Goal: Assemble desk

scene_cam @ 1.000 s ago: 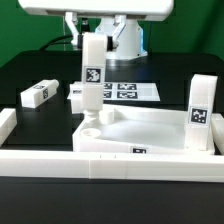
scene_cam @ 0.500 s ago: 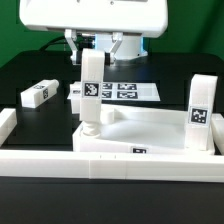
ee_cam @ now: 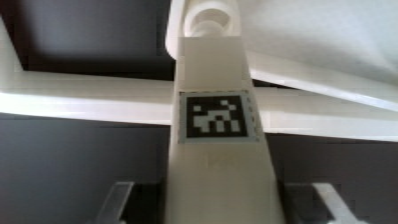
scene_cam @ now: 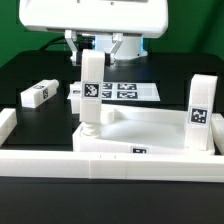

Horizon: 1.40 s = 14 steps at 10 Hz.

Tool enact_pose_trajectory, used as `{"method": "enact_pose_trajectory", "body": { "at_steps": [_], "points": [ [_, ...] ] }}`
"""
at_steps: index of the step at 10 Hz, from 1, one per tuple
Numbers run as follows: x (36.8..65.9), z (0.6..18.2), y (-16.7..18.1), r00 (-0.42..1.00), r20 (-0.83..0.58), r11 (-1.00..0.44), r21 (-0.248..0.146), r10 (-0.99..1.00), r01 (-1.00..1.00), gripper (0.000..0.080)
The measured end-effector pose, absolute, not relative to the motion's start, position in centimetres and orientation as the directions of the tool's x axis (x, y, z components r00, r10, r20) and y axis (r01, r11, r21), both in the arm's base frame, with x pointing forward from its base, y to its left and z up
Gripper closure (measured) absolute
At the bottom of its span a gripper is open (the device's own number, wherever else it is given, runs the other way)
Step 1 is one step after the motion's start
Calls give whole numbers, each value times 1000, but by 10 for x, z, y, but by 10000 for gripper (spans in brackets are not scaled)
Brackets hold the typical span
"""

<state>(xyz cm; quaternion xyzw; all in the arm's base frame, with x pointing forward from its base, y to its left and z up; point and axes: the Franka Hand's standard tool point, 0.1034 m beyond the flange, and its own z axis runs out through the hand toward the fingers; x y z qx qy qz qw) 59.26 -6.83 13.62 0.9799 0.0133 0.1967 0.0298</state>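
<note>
Gripper (ee_cam: 219,204) pinching held leg (scene_cam: 91,85), its foot at desk top (scene_cam: 150,128) corner socket. Standing leg (scene_cam: 201,112) already fitted on desk top. Two loose legs (scene_cam: 36,94) lie beside desk top, unfitted.

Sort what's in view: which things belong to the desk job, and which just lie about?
Job in hand:
- large white plastic tray-like desk top
- white tagged block leg, upright at its corner socket, in the tool
- second white leg, upright on the exterior view's right
- third white leg, lying loose
- fourth white leg, lying loose

Lying about:
- thin flat white marker board
- long white border rails
</note>
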Motion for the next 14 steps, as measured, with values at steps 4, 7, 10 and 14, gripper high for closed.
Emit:
{"method": "enact_pose_trajectory", "body": {
  "at_steps": [4,7,10,14],
  "points": [
    [590,128,-68,927,372,-998,64,39,16,509],
    [587,120,-67,932,361,-998,64,40,18,509],
    [588,119,-68,929,369,-998,68,41,17,509],
    [588,116,-69,926,375,-997,72,42,16,509]
  ]
}}
